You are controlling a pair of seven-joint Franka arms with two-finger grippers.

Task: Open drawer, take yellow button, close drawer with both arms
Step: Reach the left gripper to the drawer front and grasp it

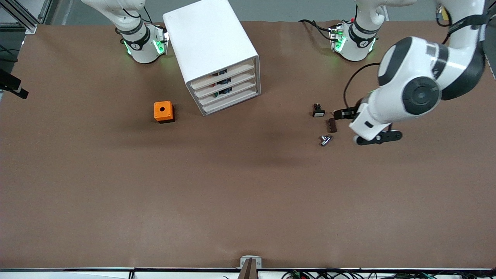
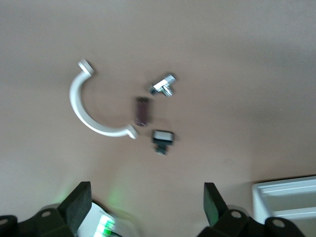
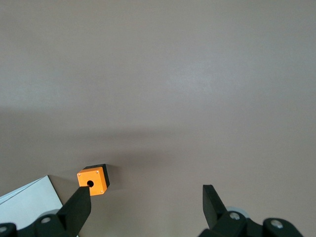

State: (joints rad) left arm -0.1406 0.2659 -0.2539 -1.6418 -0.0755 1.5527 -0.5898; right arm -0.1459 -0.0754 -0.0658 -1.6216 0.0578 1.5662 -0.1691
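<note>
All three drawers of the white cabinet sit flush with its front; the top drawer is not yet drawn out. Small dark parts show through the drawer fronts, but the button itself cannot be picked out, so it is presumed to lie inside.

The left tool hangs over the desk toward the left arm's end, above a loose cluster: a black-and-white switch part, a dark brown block, a metal fitting and, in the left wrist view, a white curved clip. Its fingers stand spread, holding nothing. The right tool is likewise spread and empty, over bare desk with the orange box below it; in the front view only the base of that arm and a fingertip at the left edge show.

Risks, as judged:
- The cabinet stands free and askew on the desk — a pull on the top drawer by one arm alone may drag or tip the whole body unless the other arm braces it.
- The drawer fronts are shallow and closely stacked; a slightly low approach could catch the second drawer.
- The left tool is over parts that resemble the target — mistaking the switch part for the button is plausible.
- The button is tiny; a spread grip may push it rather than seat it.
</note>
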